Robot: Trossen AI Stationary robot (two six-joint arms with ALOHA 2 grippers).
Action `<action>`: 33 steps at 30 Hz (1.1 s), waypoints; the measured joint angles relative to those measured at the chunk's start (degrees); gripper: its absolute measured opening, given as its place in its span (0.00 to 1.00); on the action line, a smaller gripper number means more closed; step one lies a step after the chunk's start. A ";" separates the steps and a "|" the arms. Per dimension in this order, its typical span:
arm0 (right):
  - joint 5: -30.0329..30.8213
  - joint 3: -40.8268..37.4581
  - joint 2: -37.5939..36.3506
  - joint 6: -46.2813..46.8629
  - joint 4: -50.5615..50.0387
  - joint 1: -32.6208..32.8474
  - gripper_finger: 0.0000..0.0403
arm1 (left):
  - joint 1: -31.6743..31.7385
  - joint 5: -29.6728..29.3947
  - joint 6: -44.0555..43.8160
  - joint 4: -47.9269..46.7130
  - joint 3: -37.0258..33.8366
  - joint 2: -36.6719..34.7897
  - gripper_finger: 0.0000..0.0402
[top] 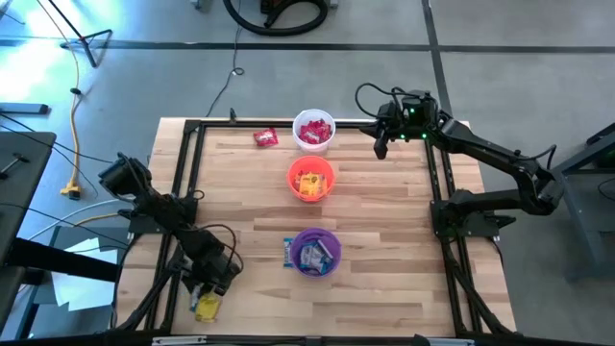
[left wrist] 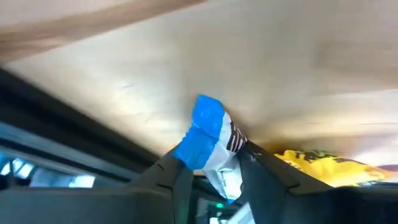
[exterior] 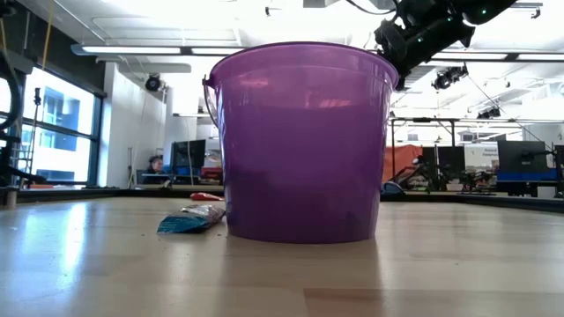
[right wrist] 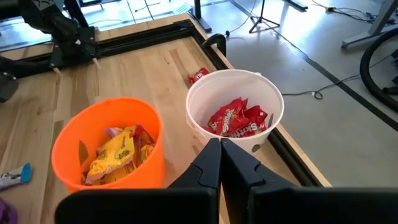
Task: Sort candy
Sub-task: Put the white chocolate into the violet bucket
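Note:
Near the table's near left corner my left gripper [top: 209, 286] is shut on a blue-white candy [left wrist: 211, 134]. A yellow candy [top: 207, 308] lies on the wood right beside it. My right gripper [top: 381, 146] hangs shut, holding nothing, above the far right, close to the white cup [top: 314, 132] of red candies. Down the middle stand the orange cup [top: 310, 179] with yellow candies and the purple cup [top: 316, 252] with blue-white ones. One red candy [top: 265, 137] lies left of the white cup. One blue-white candy [top: 288, 252] lies left of the purple cup. My left gripper pinches the blue-white candy between its two fingers [left wrist: 267, 180], on the white part of the wrapper [left wrist: 227, 155]. The fingers slant down at the table. The blue end [left wrist: 208, 115] sticks out past the fingertips toward the wood; whether it touches the table I cannot tell.
A black frame rail [top: 192, 173] runs along the table's left, far and right sides. The yellow candy [left wrist: 329, 168] sits close to my left fingers. Bare wood [top: 384, 240] lies right of the cups. Cables and a stand are on the floor beyond the far edge.

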 joint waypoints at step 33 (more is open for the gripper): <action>0.00 -0.02 0.03 0.17 0.08 0.02 0.00 | 35.32 -32.88 50.20 -11.83 29.25 -10.34 0.01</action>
